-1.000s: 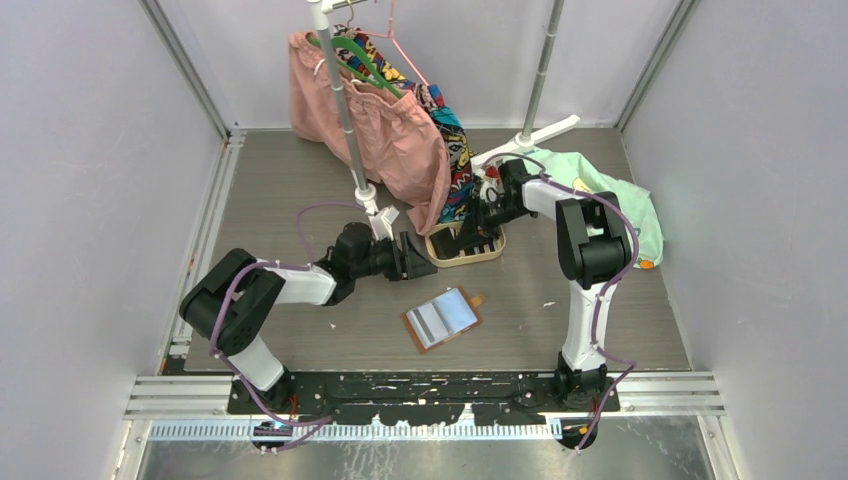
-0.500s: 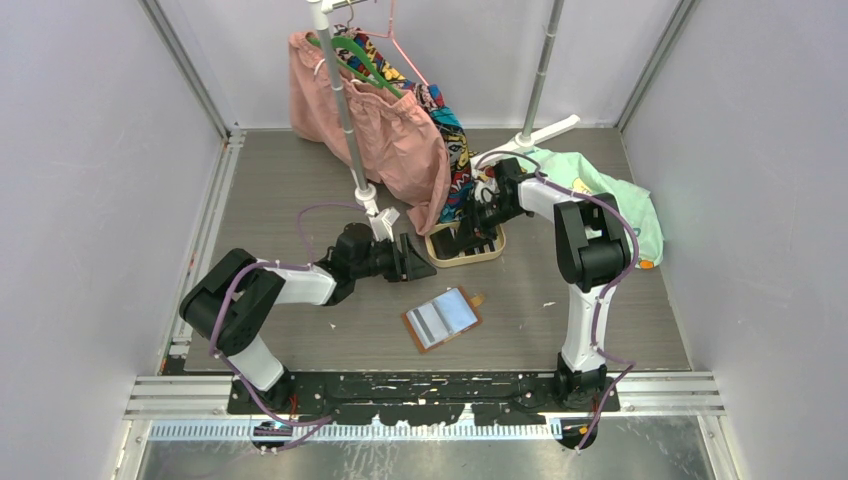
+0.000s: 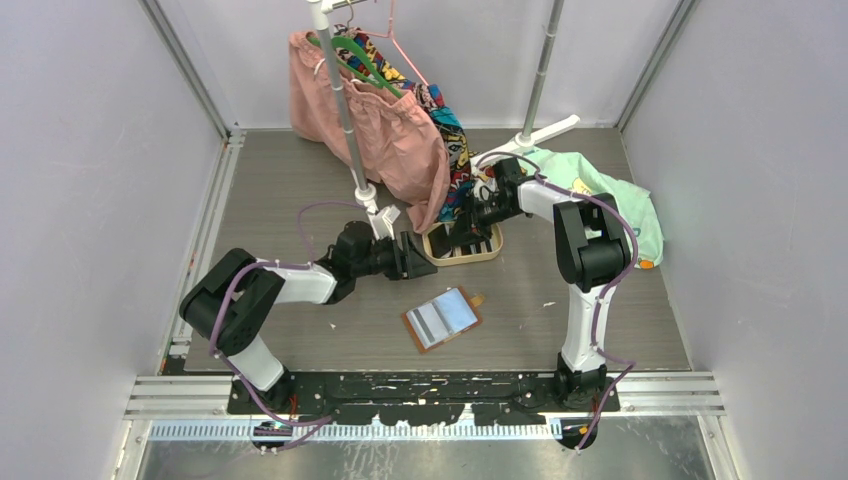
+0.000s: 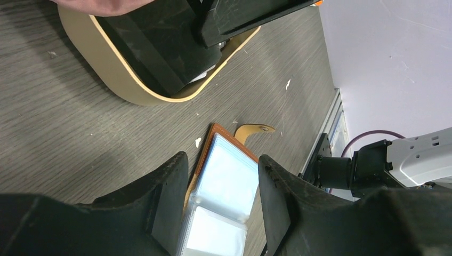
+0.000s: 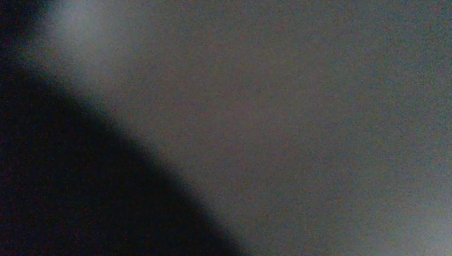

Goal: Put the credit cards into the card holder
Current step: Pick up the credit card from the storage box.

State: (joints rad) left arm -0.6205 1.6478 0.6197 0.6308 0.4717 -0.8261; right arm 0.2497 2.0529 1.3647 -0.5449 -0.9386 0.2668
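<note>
black right pincer (image 3: 467, 232) apparently inside tray (image 3: 472, 261)

**Top external.** Fixed high behind the arm bases, looking steeply down from far off. The whole worktop (image 3: 280, 200) is in frame, with the tray (image 3: 490, 256) just beyond centre and the card holder (image 3: 443, 319) on the camera side of the tray.

**Left wrist.** Low and close over the worktop, looking past the left end effector (image 4: 221, 162). Tray at upper left, card holder nearer than the tray.

**Right wrist.** Blurred grey and dark only; facing cannot be told.

**Shared.** Top external and left wrist both show tray and card holder.
</note>
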